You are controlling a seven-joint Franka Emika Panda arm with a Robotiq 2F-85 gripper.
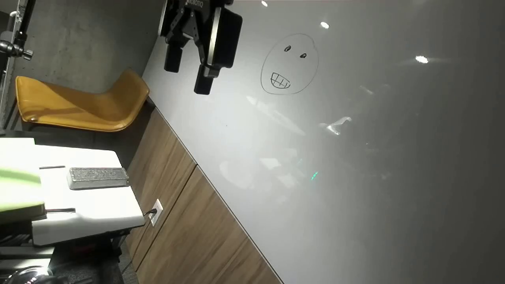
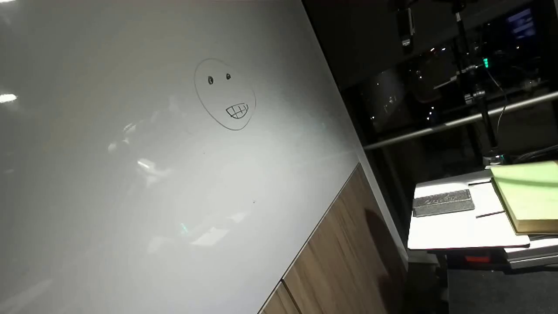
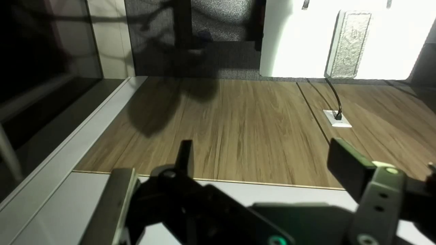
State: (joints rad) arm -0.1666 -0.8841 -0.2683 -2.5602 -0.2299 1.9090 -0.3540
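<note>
And there hung the pincer (image 1: 187, 82), fingers spread wide, out in front of the glossy white board (image 1: 355, 189)! Just beside it in an exterior view grinned the drawn face (image 1: 289, 64), black lines, toothy grid of a mouth and all. Over on the white worktop (image 2: 457, 233), well apart from the pincer, lay the grey eraser (image 2: 444, 203), flat and near a pale green block (image 2: 532, 192). Wood panelling (image 3: 238, 119) bordered the board, carrying a white socket (image 3: 344, 123) with a black cord (image 3: 339, 103) plugged in. Farther out, a curved mustard chair (image 1: 79, 102) sat in an exterior view!
</note>
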